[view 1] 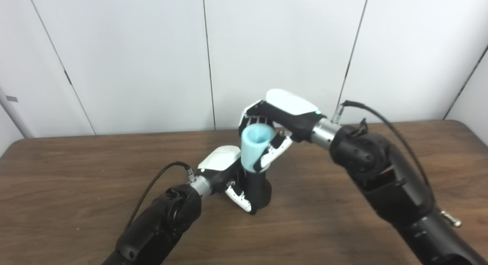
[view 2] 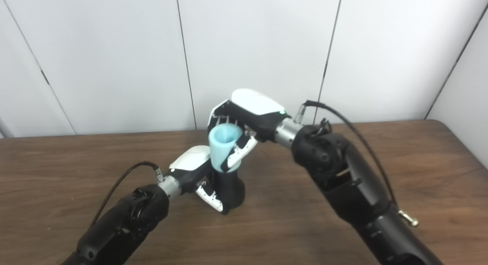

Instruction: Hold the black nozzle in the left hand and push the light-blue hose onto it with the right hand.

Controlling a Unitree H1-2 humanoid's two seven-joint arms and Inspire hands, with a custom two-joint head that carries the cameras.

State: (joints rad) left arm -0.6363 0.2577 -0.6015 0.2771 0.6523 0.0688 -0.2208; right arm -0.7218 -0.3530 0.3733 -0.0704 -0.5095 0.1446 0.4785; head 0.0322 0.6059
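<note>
Right robot hand grips flared light-blue hose.

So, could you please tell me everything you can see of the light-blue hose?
The light-blue hose is a short, thick, matte tube, seemingly soft rubber or plastic, with an open round mouth facing up. It stands nearly upright, tilted slightly, above the brown wooden table. Its lower end meets the top of the black nozzle, held by the left hand. The right hand wraps around its upper part.
</note>
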